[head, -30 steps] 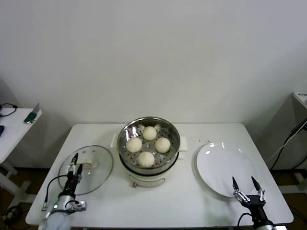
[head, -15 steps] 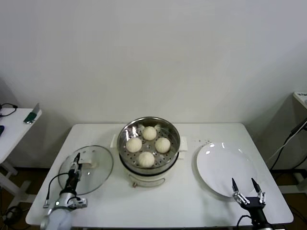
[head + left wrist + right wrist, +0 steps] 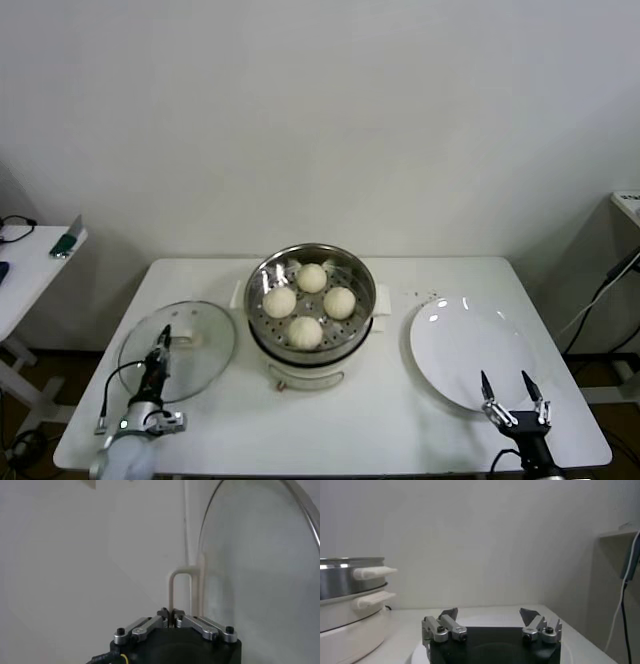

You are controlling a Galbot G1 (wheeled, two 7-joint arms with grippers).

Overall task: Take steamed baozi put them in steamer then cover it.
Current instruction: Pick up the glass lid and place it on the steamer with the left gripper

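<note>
Four cream-white baozi (image 3: 305, 331) sit in the shiny steel steamer (image 3: 311, 262) on its cream pot base at the table's middle. The glass cover (image 3: 200, 365) is at the left of the table. My left gripper (image 3: 161, 352) is shut on the cover's cream handle (image 3: 181, 580), which stands as a thin loop between the jaws, with the glass (image 3: 260, 570) beside it. My right gripper (image 3: 512, 388) is open and empty over the front edge of the white plate (image 3: 460, 340). The steamer also shows in the right wrist view (image 3: 342, 572).
The white table's front edge (image 3: 330, 462) runs close to both grippers. A side table (image 3: 25, 265) with small items stands at the far left. A cabinet with a cable (image 3: 620, 270) stands at the right.
My left gripper has moved forward onto the cover's handle and the cover has shifted slightly left. My right gripper has hardly moved.
</note>
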